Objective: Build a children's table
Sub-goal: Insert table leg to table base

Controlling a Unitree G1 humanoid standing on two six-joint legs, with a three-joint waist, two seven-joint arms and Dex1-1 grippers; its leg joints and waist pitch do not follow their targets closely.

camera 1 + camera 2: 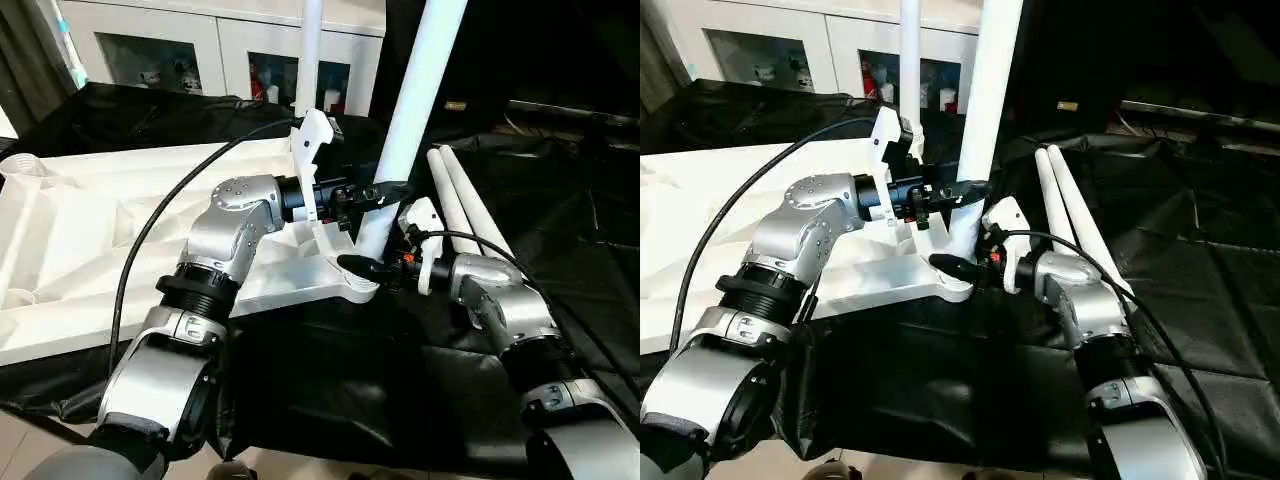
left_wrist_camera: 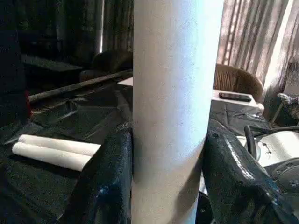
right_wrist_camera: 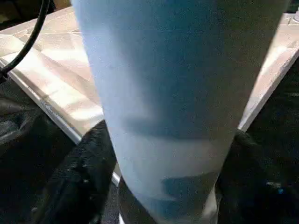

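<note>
Your upright leg: smooth matt white plastic tube. Tabletop: white plastic, ribbed, slight sheen. Your left gripper fingers: glossy black, pebbled surface. Forearms: brushed silver metal. Black sheet under spare legs: shiny, crinkled, plastic-looking. Cabinet: white, glass doors.

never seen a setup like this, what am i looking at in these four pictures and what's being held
It is a humanoid robot with two silver arms. Two pictures come from cameras in its head, looking down; two from cameras on its wrists. A white plastic tabletop lies upside down on black cloth. The left gripper and right gripper both clasp an upright white tube leg standing in the near corner socket. A second leg stands behind it; two spare legs lie on the cloth.
</note>
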